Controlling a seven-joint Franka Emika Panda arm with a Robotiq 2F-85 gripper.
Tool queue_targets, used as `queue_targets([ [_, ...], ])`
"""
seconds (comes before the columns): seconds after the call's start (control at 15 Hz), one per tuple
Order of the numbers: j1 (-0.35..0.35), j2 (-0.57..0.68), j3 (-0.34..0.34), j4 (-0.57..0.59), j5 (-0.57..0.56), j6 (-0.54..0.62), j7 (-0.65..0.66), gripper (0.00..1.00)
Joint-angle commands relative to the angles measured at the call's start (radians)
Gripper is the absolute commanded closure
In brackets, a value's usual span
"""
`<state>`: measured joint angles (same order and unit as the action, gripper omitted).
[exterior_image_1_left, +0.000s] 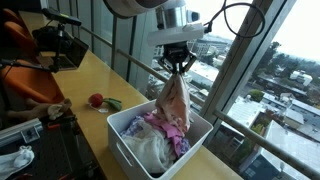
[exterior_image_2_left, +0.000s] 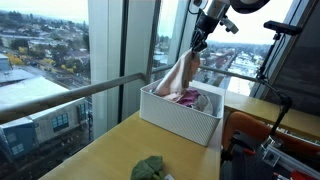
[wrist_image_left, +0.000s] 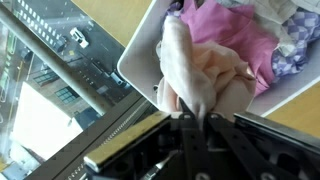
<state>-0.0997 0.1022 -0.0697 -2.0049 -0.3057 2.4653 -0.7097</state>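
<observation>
jaws pinched shut on the top of a pale pink cloth (exterior_image_1_left: 175, 100), which hangs with its lower end reaching the clothes in the white bin (exterior_image_1_left: 128, 140) on the bench (exterior_image_1_left: 95, 75). opening the jaws seems best now, so the cloth drops into the bin.

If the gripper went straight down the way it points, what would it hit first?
Apart from the pale cloth hanging from its fingers, the gripper would probably first meet the pile of clothes in the white bin, near the window-side rim. Depth there is unclear.
</observation>
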Motion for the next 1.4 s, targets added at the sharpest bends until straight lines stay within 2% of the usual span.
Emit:
queue_targets([
  [0.0,0.012,-0.024,0.006,-0.044,-0.012,0.013,0.028,0.68],
  [0.07,0.014,-0.025,0.008,-0.049,-0.01,0.011,0.028,0.68],
  [0.27,0.017,-0.033,0.01,-0.05,-0.004,0.0,0.026,0.48],
  [0.67,0.02,-0.067,0.011,-0.053,0.004,-0.002,0.016,0.04],
  [0.73,0.022,-0.076,0.014,-0.06,0.01,-0.001,0.011,0.01],
  [1.0,0.053,-0.124,0.044,-0.125,0.073,0.023,-0.013,0.0],
  [1.33,0.143,-0.128,0.119,-0.255,0.164,0.083,-0.023,0.0],
])
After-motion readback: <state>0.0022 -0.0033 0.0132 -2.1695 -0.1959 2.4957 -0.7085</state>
